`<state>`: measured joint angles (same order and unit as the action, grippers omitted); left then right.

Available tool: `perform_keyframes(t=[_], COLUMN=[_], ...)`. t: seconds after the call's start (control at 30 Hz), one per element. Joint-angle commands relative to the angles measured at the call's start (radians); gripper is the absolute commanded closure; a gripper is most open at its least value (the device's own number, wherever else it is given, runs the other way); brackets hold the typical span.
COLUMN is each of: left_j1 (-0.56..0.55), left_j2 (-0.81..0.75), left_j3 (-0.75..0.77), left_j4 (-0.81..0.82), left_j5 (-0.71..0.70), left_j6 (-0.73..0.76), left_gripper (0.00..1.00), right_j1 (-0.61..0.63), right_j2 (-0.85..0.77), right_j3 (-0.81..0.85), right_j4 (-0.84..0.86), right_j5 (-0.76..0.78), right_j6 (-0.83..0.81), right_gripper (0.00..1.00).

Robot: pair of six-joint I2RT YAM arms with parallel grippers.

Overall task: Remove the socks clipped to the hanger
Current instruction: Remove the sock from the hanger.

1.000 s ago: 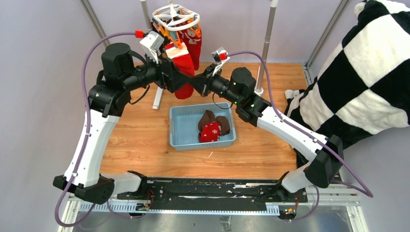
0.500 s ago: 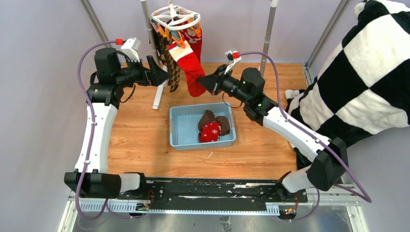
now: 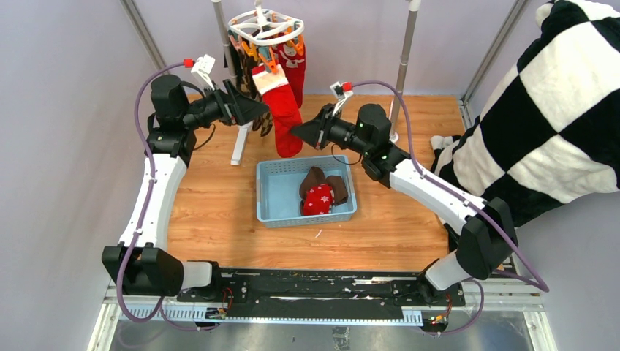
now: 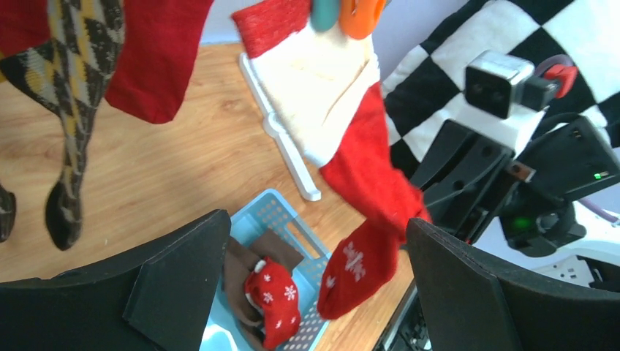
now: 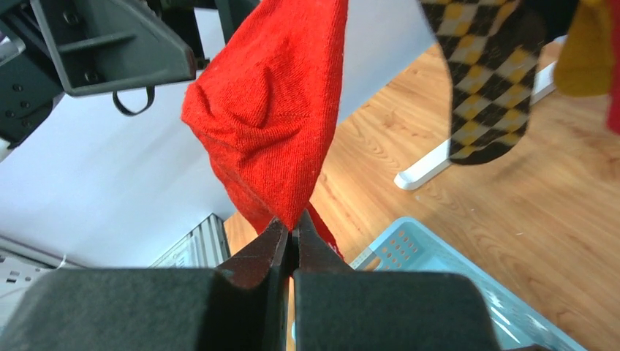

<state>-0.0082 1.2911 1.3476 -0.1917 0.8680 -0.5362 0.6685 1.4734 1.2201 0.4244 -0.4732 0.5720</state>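
The white ring hanger [image 3: 265, 25] hangs at the back with orange and teal pegs [image 4: 349, 11]. A red sock with a white cuff [image 3: 284, 110] [image 4: 365, 183] dangles from a peg by its cuff. My right gripper [image 3: 292, 132] [image 5: 294, 238] is shut on that red sock [image 5: 270, 110] near its toe. To the left of the cuff, my left gripper [image 3: 257, 110] [image 4: 314, 270] stands wide open and holds nothing. A brown-tan argyle sock [image 4: 73, 88] [image 5: 482, 73], a second red sock [image 3: 296, 62] and a mustard sock [image 5: 585, 51] hang on the hanger too.
A light blue basket [image 3: 270, 191] on the wooden table holds a red snowflake sock [image 3: 319, 199] and brown socks [image 3: 314, 179]. The grey rail stand's posts [image 3: 403, 66] rise behind, with a white foot [image 3: 239, 146]. A black-and-white checkered blanket [image 3: 556, 110] fills the right side.
My left gripper opened fully, drew back to the left, then came back toward the hanger. The right gripper stayed shut on the red sock and shifted slightly left with it.
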Motion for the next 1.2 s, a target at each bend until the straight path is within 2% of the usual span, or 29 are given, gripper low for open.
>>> perform_keyframes(t=[0.0,0.13,0.27,0.3,0.43,0.47,0.53,0.67,0.73,0.87,1.03,1.17], left_j1=[-0.017,-0.053,-0.056,-0.056,-0.056,-0.056,-0.056,-0.056,-0.057,-0.056,-0.056,-0.057], left_j2=[0.001,0.002,0.009,0.01,-0.004,-0.008,-0.012,-0.007,-0.005,-0.006,-0.004,-0.007], left_j3=[-0.007,-0.016,-0.007,0.0,0.01,0.009,0.006,0.02,0.027,0.031,0.038,0.046], left_j4=[0.078,0.083,0.072,0.054,-0.005,-0.008,-0.007,-0.024,-0.03,-0.027,-0.026,-0.024], left_j5=[0.06,0.042,0.019,0.012,-0.034,-0.045,-0.053,-0.055,-0.052,-0.053,-0.04,-0.031], left_j6=[-0.052,-0.042,-0.023,-0.006,0.062,0.068,0.066,0.063,0.061,0.049,0.029,0.016], left_gripper=[0.0,0.01,0.14,0.19,0.52,0.61,0.75,0.92,0.97,0.99,1.0,1.0], right_j1=[0.053,0.089,0.114,0.114,0.115,0.115,0.111,0.069,0.035,0.003,-0.001,-0.008], right_j2=[0.033,0.062,0.071,0.07,0.06,0.058,0.055,0.038,0.033,0.078,0.234,0.36], right_j3=[0.045,0.076,0.093,0.092,0.088,0.09,0.097,0.112,0.128,0.256,0.507,0.661], right_j4=[0.065,0.069,0.068,0.068,0.063,0.06,0.048,0.03,0.03,-0.022,-0.078,-0.074], right_j5=[-0.071,-0.071,-0.073,-0.071,-0.068,-0.068,-0.066,-0.018,0.024,0.107,0.11,0.081], right_j6=[0.026,0.025,0.018,0.017,0.014,0.014,0.018,0.05,0.063,0.031,-0.005,0.034], right_gripper=[1.0,1.0,1.0,1.0,0.96,0.92,0.76,0.46,0.38,0.3,0.21,0.14])
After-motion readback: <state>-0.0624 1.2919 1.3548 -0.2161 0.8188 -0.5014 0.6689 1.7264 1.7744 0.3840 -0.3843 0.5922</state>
